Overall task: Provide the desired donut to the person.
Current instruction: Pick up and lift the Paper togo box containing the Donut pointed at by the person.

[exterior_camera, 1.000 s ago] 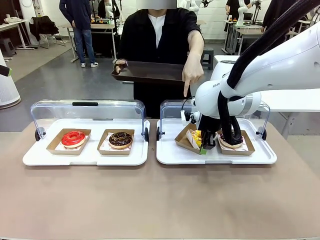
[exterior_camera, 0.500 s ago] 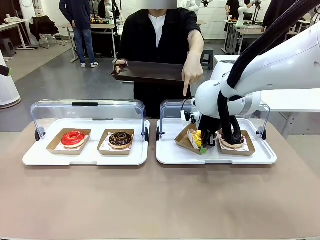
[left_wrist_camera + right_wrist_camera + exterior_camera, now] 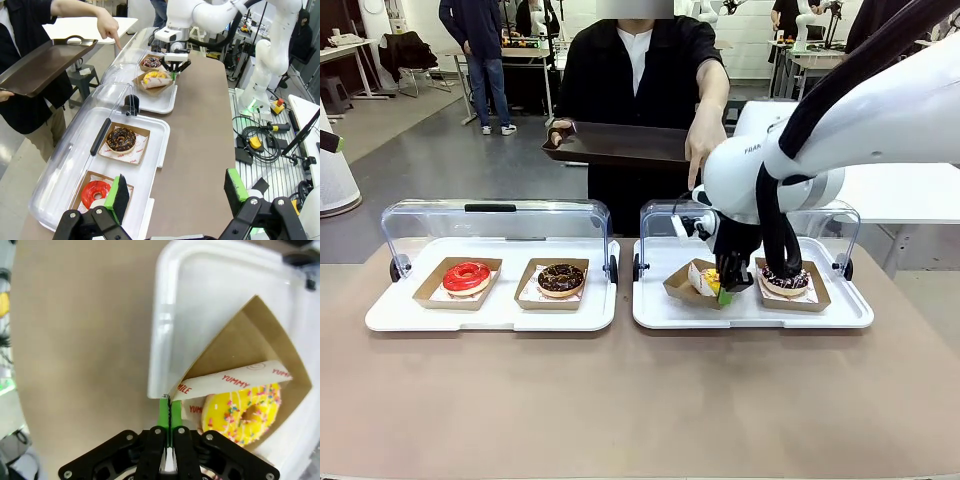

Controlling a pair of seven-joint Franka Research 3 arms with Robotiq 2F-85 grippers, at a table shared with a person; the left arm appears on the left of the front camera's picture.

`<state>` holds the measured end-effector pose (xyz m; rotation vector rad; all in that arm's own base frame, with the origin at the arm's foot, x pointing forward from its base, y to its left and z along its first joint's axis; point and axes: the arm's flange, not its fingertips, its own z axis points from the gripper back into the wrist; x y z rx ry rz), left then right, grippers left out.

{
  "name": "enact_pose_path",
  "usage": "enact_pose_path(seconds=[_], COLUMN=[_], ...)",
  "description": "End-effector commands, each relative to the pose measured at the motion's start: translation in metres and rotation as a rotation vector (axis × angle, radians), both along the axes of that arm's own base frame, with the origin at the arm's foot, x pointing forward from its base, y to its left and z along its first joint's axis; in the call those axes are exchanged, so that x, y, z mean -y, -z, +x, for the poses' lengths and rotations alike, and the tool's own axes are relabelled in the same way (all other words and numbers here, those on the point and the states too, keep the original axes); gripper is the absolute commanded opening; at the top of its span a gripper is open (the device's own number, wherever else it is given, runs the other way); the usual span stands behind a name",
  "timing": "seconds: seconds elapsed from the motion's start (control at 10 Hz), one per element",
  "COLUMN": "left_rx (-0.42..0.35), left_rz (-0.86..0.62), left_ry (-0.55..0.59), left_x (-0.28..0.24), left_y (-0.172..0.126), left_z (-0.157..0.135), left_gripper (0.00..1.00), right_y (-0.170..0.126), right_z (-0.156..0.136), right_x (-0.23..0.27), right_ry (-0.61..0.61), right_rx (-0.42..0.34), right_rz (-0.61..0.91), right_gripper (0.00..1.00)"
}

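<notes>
The person (image 3: 638, 70) stands across the table, holding a brown serving tray (image 3: 620, 145) in one hand and pointing down with the other hand (image 3: 698, 145). A yellow sprinkled donut (image 3: 705, 277) (image 3: 245, 412) sits in a tilted cardboard box (image 3: 678, 290) (image 3: 250, 340) over the right white tray (image 3: 750, 315). My right gripper (image 3: 725, 293) (image 3: 167, 412) is shut on that box's near corner and holds it raised. The left gripper (image 3: 177, 190) hangs open above the left end of the table, holding nothing.
A dark donut with sprinkles (image 3: 785, 279) lies beside the yellow one. The left white tray (image 3: 490, 315) holds a red donut (image 3: 467, 276) and a chocolate donut (image 3: 561, 279). Clear lids (image 3: 495, 222) stand open behind both trays. The brown table (image 3: 640, 400) lies bare in front.
My right gripper has lifted the box with the yellow donut and shifted it slightly left. The person's pointing hand has drawn up a little.
</notes>
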<state>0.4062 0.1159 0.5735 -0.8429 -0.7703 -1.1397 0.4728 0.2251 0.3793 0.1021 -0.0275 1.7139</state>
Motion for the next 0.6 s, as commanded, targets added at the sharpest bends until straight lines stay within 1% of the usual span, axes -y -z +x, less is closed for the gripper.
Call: enact_pose_path(seconds=[0.0,0.2,0.3,0.4,0.5], left_rx=[0.006,0.006,0.006,0.006,0.006], left_rz=[-0.011,-0.011,-0.011,-0.011,-0.011], left_ry=[-0.001,-0.001,-0.001,-0.001,-0.001], left_x=[0.000,0.000,0.000,0.000,0.000], left_y=[-0.002,-0.002,-0.002,-0.002,-0.002], left_z=[0.000,0.000,0.000,0.000,0.000], left_gripper=[1.00,1.00,1.00,1.00,1.00], right_y=[-0.039,-0.081,-0.094,-0.118,-0.142], right_z=[-0.037,-0.080,-0.095,-0.117,-0.134], right_x=[-0.004,-0.011,-0.013,-0.016,-0.019], right_ry=[-0.062,-0.131,-0.156,-0.204,-0.232], right_rx=[0.017,0.019,0.011,-0.007,0.006], right_rz=[-0.099,-0.092,-0.079,-0.054,-0.038], right_gripper=[0.00,0.00,0.00,0.00,0.00])
